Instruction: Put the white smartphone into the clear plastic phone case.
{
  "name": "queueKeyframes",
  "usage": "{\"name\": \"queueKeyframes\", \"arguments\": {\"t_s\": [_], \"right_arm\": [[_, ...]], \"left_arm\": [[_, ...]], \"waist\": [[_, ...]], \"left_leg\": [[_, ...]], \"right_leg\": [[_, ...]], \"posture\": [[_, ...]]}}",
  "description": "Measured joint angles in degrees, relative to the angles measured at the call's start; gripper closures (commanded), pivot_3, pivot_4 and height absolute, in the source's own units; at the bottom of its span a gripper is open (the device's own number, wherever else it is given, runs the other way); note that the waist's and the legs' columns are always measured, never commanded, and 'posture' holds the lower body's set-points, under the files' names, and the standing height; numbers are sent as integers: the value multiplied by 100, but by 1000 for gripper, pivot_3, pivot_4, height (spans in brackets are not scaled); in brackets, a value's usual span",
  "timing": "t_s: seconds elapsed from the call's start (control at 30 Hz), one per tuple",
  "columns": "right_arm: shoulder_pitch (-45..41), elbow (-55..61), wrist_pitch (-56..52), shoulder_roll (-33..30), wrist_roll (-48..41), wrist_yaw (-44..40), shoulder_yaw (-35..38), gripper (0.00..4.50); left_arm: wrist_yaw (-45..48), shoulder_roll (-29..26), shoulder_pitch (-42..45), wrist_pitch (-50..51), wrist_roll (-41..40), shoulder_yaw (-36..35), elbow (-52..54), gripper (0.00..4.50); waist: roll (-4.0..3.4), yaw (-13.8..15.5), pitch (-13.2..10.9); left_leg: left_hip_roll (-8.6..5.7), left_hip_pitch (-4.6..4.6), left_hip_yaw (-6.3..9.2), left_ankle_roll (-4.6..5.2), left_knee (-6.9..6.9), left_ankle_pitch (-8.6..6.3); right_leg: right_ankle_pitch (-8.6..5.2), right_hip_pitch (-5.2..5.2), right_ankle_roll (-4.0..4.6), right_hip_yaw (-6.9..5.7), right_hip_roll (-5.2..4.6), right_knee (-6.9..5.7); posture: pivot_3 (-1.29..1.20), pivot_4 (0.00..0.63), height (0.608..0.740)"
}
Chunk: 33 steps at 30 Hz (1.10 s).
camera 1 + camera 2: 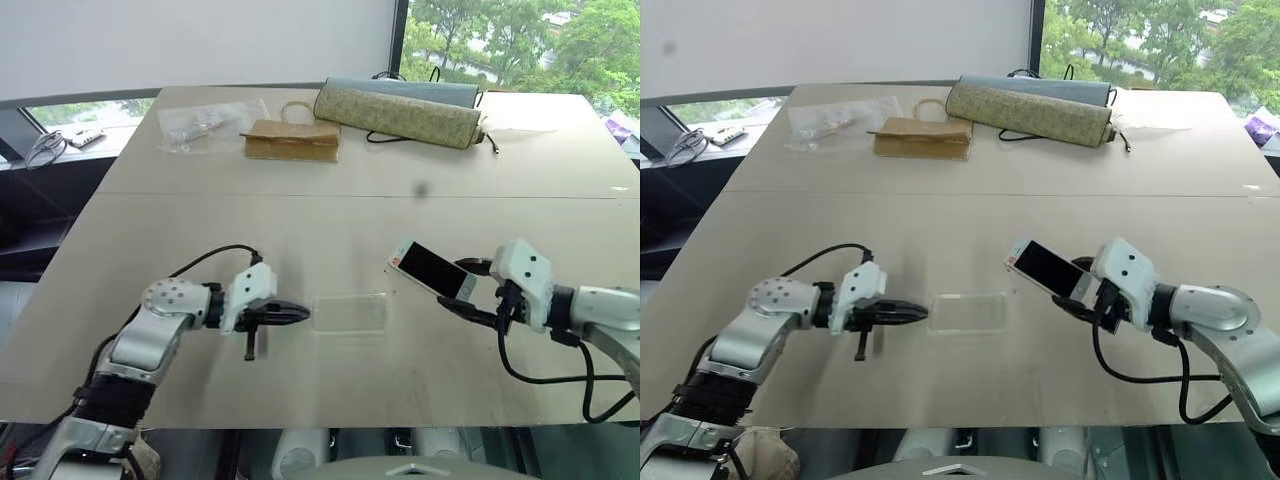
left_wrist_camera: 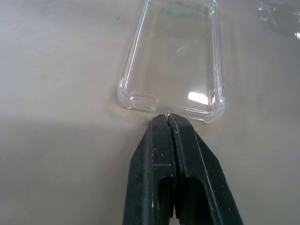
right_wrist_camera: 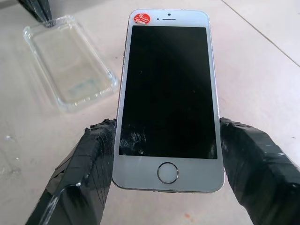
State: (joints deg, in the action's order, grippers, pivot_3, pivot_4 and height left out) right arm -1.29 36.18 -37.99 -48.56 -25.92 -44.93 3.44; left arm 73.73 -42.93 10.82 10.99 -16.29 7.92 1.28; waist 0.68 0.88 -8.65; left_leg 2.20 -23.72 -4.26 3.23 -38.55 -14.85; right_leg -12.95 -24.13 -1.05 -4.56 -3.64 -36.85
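Observation:
The clear plastic phone case (image 1: 350,313) lies flat on the table between my two arms, hollow side up. My left gripper (image 1: 300,315) is shut, and its tips touch the case's short left end (image 2: 167,119) with nothing visible between the fingers. The white smartphone (image 1: 432,270) hangs above the table to the right of the case, tilted, screen up, its red-marked end towards the case. My right gripper (image 3: 166,154) is shut on the phone's long sides near the home button. In the right wrist view the case (image 3: 70,61) lies beyond the phone and to one side.
At the far side of the table lie a crinkled clear bag (image 1: 205,125), a tan paper bag with handles (image 1: 292,138) and two rolled mats (image 1: 400,112) with a black cable. A sill with cables (image 1: 55,145) runs along the far left. A seam (image 1: 350,195) crosses the tabletop.

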Motion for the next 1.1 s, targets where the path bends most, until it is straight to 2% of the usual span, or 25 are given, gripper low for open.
{"name": "queueKeyframes", "arguments": {"t_s": [0.33,0.47,0.57,0.7,0.77,0.8,0.83,0.9,1.1], "right_arm": [[-266,-144,340,-366,104,-610,-165,1543],[-763,-599,825,-539,521,-1096,-737,1543],[-1355,-1057,1206,-502,870,-1443,-1262,1543],[-1791,-1305,1395,-372,1080,-1748,-1672,1544],[-1947,-1394,1512,-291,1201,-1943,-1908,1544],[-1949,-1413,1536,-289,1217,-1974,-1939,1544],[-1965,-1442,1584,-283,1264,-2023,-2016,1544],[-1987,-1490,1645,-262,1397,-2118,-2164,1544],[-2011,-1661,1769,-132,1706,-2215,-2396,1544]], "left_arm": [[-396,527,476,320,222,470,147,4500],[-506,500,385,281,286,432,160,4500],[-413,410,42,267,-23,158,321,3614],[-418,300,-232,420,-464,-297,747,1967],[-386,75,-545,635,-789,-613,1112,984],[-377,42,-599,660,-833,-660,1168,702],[-369,-5,-738,722,-926,-767,1273,168],[-394,-59,-989,833,-1103,-921,1476,0],[-563,-118,-1196,901,-1193,-1019,1639,0]], "waist": [[3,-6,-1],[3,-30,-2],[4,-29,-3],[3,7,-6],[2,-4,-6],[2,-2,-7],[2,-5,-7],[2,-7,-7],[2,-6,-7]], "left_leg": [[-2,0,-2,1,-9,0],[2,3,-4,0,-9,0],[6,1,-2,-1,-9,1],[5,-3,4,-2,-9,1],[3,-2,0,-4,-10,3],[3,-3,0,-5,-10,3],[3,-2,-1,-14,-11,8],[2,-2,-4,-19,-12,11],[2,1,0,-5,-16,3]], "right_leg": [[1,1,0,1,6,-2],[1,0,1,5,13,-4],[2,-3,2,6,12,-7],[2,-2,3,8,5,-6],[2,-1,3,14,1,-6],[2,-1,3,14,0,-5],[1,-1,3,13,-1,-4],[2,-1,3,13,-2,-4],[2,2,4,1,1,-9]], "posture": [[0,150,740],[0,150,740],[0,150,740],[0,150,740],[0,150,740],[0,150,740],[0,150,740],[0,150,740],[0,150,740]]}}
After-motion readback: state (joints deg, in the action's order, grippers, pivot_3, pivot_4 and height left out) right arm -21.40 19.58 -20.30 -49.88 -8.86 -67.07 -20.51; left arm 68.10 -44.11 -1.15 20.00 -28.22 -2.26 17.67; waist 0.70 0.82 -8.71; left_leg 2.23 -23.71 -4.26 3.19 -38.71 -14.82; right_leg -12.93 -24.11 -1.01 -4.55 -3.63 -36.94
